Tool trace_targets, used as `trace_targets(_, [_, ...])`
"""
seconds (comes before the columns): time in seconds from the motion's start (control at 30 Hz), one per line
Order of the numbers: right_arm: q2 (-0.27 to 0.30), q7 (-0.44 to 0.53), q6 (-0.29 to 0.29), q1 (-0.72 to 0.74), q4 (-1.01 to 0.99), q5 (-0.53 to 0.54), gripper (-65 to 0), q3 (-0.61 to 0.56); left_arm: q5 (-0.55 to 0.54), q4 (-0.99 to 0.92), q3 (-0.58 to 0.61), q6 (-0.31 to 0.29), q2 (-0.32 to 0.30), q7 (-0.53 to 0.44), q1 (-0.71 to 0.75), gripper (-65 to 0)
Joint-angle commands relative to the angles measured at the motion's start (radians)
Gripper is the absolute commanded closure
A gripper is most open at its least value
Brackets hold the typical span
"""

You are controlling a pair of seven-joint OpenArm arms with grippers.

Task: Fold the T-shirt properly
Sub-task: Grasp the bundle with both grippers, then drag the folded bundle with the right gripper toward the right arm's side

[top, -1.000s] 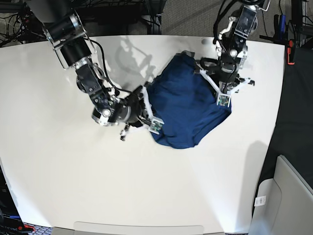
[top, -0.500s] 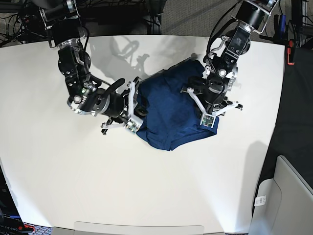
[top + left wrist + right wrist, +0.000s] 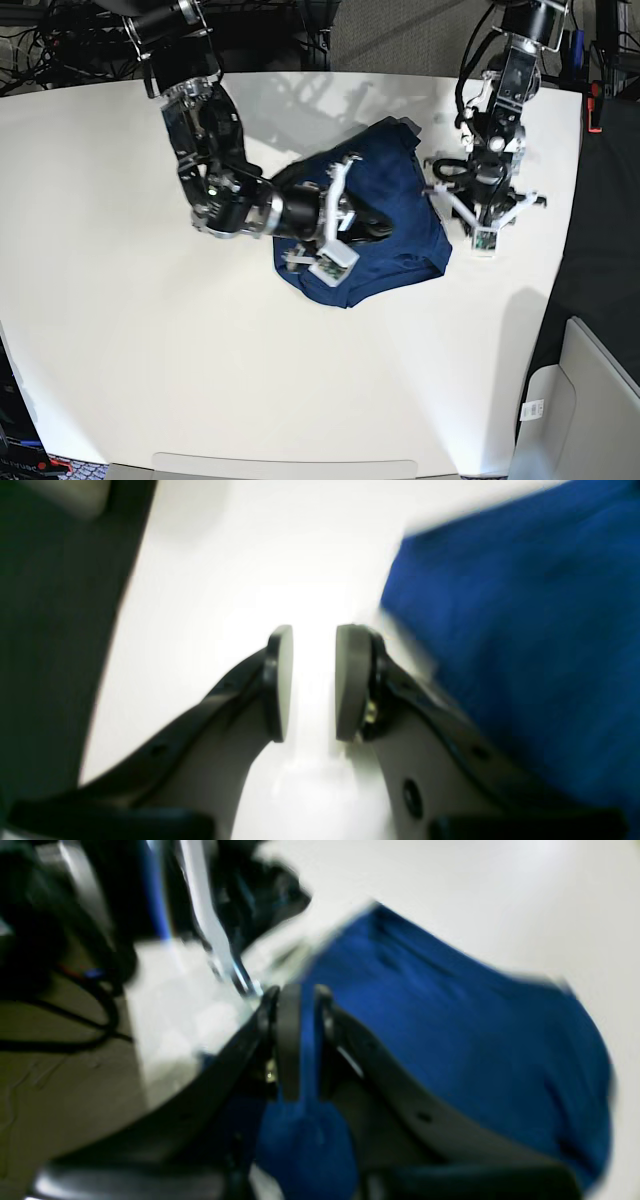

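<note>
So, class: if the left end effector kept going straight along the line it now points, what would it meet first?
Probably the bare white table. In the left wrist view the left end effector stands open and empty, with only tabletop ahead; the T-shirt lies off to one side. Blur leaves depth uncertain.

place: robotics lab | signs: white table (image 3: 120, 330), cables (image 3: 40, 40), two arms

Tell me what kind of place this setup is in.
Most likely a robotics lab or test workspace. A bare white table holds only a T-shirt. Tangled cables lie on the floor behind it, and two robot arms are mounted at its far edge.
</note>
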Motion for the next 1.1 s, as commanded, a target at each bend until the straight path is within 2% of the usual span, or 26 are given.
trace_targets(0.0, [-0.022,0.021,0.005,0.037,-0.016,0.015,-4.2,-0.022,0.011,0.032,-0.035,0.007,-0.006,-0.025,-0.002,-14.6])
trace_targets(0.13, [-0.073,0.021,0.005,0.082,-0.119,0.014,-4.2,-0.083,0.011,0.067,-0.164,0.007,-0.006,-0.025,0.061,-14.6])
trace_targets(0.23, [-0.114,0.024,0.005,0.112,-0.223,0.008,-4.2,-0.086,0.011,0.098,-0.227,0.009,-0.003,-0.025,0.093,-14.6])
trace_targets(0.3, [-0.145,0.032,0.005,0.131,-0.311,-0.034,-4.2,-0.077,0.011,0.116,-0.243,0.009,-0.003,-0.025,0.110,-14.6])
trace_targets(0.37, [-0.165,0.093,0.005,0.143,-0.392,-0.101,-4.2,-0.077,0.011,0.127,-0.256,0.009,-0.003,-0.025,0.127,-14.6])
trace_targets(0.47, [-0.165,0.213,0.005,0.145,-0.510,-0.215,-4.2,-0.077,0.011,0.135,-0.289,0.009,-0.003,-0.025,0.144,-14.6])
trace_targets(0.63, [-0.165,0.265,0.005,0.145,-0.566,-0.312,-4.2,-0.077,0.011,0.136,-0.298,0.009,-0.001,-0.029,0.150,-14.6])
trace_targets(0.73, [-0.162,0.268,0.005,0.146,-0.564,-0.325,-4.2,-0.076,0.011,0.136,-0.298,0.009,-0.003,-0.032,0.169,-14.6])
trace_targets(0.8, [-0.139,0.282,0.005,0.157,-0.564,-0.322,-4.2,-0.062,0.011,0.142,-0.298,0.009,-0.003,-0.032,0.170,-14.6])
trace_targets(1.07, [-0.053,0.303,0.005,0.160,-0.564,-0.329,-4.2,0.119,0.011,0.216,-0.298,0.009,-0.001,-0.029,0.192,-14.6])
